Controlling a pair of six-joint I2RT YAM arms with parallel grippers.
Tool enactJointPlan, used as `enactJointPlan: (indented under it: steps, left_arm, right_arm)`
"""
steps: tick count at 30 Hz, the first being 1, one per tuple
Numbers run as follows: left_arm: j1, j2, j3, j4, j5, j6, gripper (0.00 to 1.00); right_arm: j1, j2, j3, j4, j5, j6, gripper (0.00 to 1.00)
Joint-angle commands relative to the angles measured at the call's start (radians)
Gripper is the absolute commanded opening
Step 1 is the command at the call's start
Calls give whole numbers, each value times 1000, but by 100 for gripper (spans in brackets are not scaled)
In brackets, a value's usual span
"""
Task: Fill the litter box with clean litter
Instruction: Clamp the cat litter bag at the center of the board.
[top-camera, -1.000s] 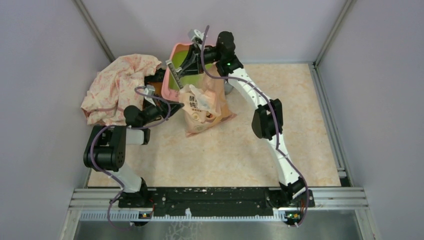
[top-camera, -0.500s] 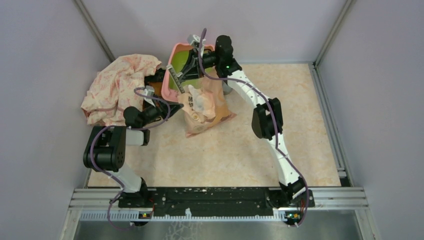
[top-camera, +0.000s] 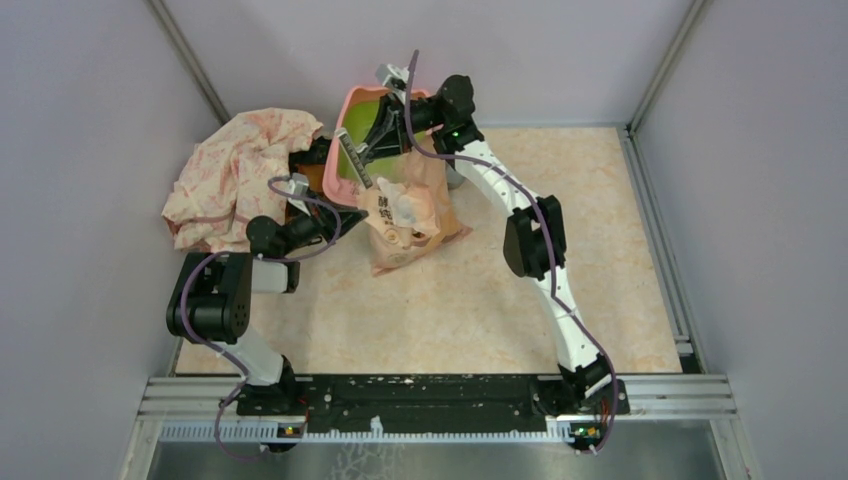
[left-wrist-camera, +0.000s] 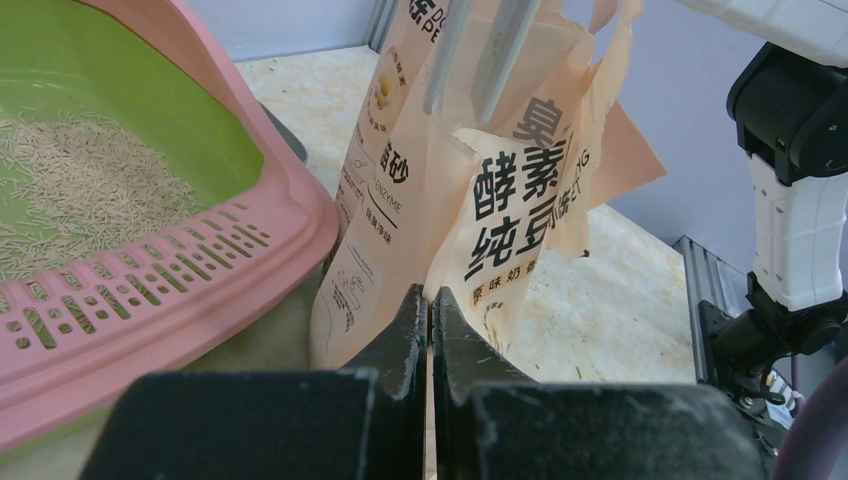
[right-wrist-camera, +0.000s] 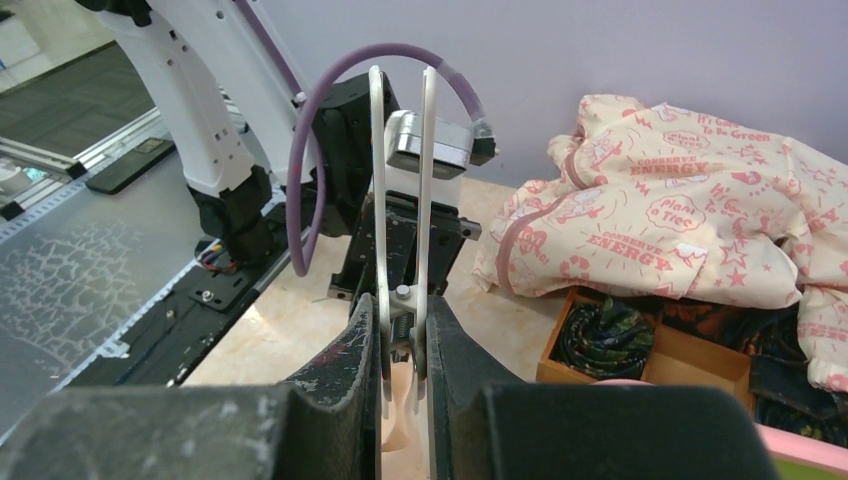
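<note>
Top external view: the litter box (top-camera: 349, 108) sits at the far side of the table (top-camera: 600, 260), its pink rim around a green inside. The peach bag (top-camera: 405, 215) stands just in front of it, touching its near edge. The right gripper (top-camera: 372, 143) reaches over the box and pinches a silver scoop (top-camera: 352, 162), which slants down across the rim toward the bag's top. The left gripper (top-camera: 318, 215) is low beside the box, pinching the bag's edge. A pink printed cloth (top-camera: 240, 170) is heaped to the left.

Left wrist view: the left gripper (left-wrist-camera: 430, 300) has its fingers pressed together on the edge of the bag (left-wrist-camera: 470, 200). The litter box (left-wrist-camera: 190, 280) is on the left, with pale litter (left-wrist-camera: 80, 190) spread on its green floor. The scoop (left-wrist-camera: 480, 50) shows above the bag.

Right wrist view: the right gripper (right-wrist-camera: 403, 320) clamps the thin twin bars of the scoop (right-wrist-camera: 400, 200). Beyond lie the cloth (right-wrist-camera: 680, 220) and a cardboard box (right-wrist-camera: 640, 345) partly under it.
</note>
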Motion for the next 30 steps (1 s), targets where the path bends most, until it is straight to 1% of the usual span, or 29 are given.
enactJointPlan:
  steps: [1,4,10,13,22,30]
  left_arm:
    - [2,-10,-3,120,22,-28,0]
    - [2,-12,3,118,22,-30,0]
    - [2,-16,16,110,17,-34,0]
    - [2,-16,20,109,16,-33,0]
    - [2,-20,24,110,14,-38,0]
    - [1,-29,25,107,14,-38,0]
  right_arm:
    - [3,-22,59,115,-32,96,0]
    - [5,-18,44,167,-39,140,0]
    - [14,4,28,341,-57,293,0]
    - [14,16,25,398,-60,346,0]
    - [17,32,9,452,-62,379,0]
    - [17,55,10,456,-56,374,0]
